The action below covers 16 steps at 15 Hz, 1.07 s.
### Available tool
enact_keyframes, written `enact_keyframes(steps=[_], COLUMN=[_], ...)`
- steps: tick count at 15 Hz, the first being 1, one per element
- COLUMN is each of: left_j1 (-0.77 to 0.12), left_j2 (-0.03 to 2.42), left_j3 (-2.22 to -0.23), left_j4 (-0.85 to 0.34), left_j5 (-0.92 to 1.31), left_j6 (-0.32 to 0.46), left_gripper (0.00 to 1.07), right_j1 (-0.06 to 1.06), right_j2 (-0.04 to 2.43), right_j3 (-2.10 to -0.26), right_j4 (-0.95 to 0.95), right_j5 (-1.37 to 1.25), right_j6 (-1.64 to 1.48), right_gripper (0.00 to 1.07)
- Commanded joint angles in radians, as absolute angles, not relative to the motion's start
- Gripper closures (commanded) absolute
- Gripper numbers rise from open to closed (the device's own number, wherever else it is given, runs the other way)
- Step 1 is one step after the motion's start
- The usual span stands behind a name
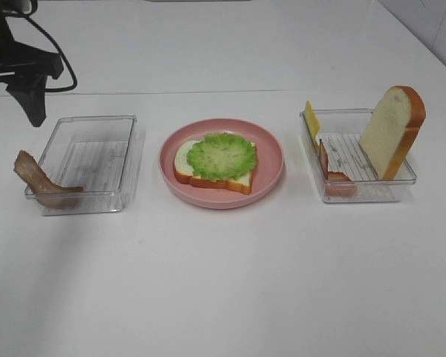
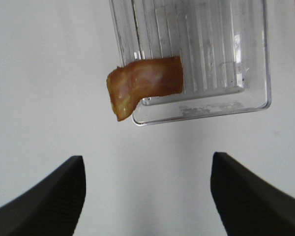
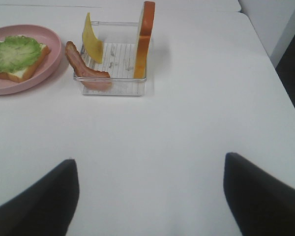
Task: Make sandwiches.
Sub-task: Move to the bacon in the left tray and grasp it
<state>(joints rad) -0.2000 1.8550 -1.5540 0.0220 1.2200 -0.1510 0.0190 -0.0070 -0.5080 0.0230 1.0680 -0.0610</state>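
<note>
Sandwich stack (image 1: 215,167) is part built. One bread slice (image 1: 208,181) lies flat on the pink plate (image 1: 271,160) with a lettuce leaf (image 1: 221,155) spread on top. My reading is that the flat base is there so later layers can sit without sliding. The plate stands at the middle of the desk (image 1: 223,282), between two clear trays.

Left tray (image 1: 97,119): one bacon strip (image 1: 41,182) is draped over a wall near a corner, part inside and part hanging outside. The overhang probably offers a free edge to pinch.

Right tray (image 1: 349,111): a cheese slice (image 1: 311,119) leans on the wall nearest the plate. A second bacon strip (image 1: 334,175) is hooked over that same wall. A second bread slice (image 1: 392,130) is propped on edge at the far wall. The standing parts present thin edges upward, so they are likely staged for picking.

Left claw (image 2: 147,156): jaws wide apart, nothing between them, over bare desk. The bacon strip is ahead of it, apart and untouched. The stack is outside its view.

Right claw (image 3: 148,157): also spread wide and empty. The right tray is well ahead. The stack lies beside that tray, on its cheese side, equally far off.
</note>
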Motion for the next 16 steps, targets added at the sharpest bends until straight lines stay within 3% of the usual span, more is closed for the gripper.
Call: enact_keyframes(steps=[1,6,11,16], left_j1=[-0.197,-0.197,-0.194,-0.131], left_j2=[1.848,1.848,1.882,1.900], left_j3=[-1.494,-1.366,-1.358,-1.358], left_j4=[0.012,0.006,0.032,0.042], left_j5=[1.195,1.064,1.004,0.946], left_j6=[-0.158,-0.161,-0.177,-0.199], left_gripper=[0.38,0.38,0.38,0.38], right_j1=[0.012,0.012,0.012,0.012], right_j2=[-0.021,-0.021,-0.021,-0.021], right_j3=[-0.506,-0.506,-0.506,-0.506], right_j4=[0.022,0.022,0.022,0.022], right_j5=[1.058,1.058,1.058,1.058], right_j6=[-0.070,-0.070,-0.070,-0.070], right_gripper=[0.31,0.31,0.31,0.31])
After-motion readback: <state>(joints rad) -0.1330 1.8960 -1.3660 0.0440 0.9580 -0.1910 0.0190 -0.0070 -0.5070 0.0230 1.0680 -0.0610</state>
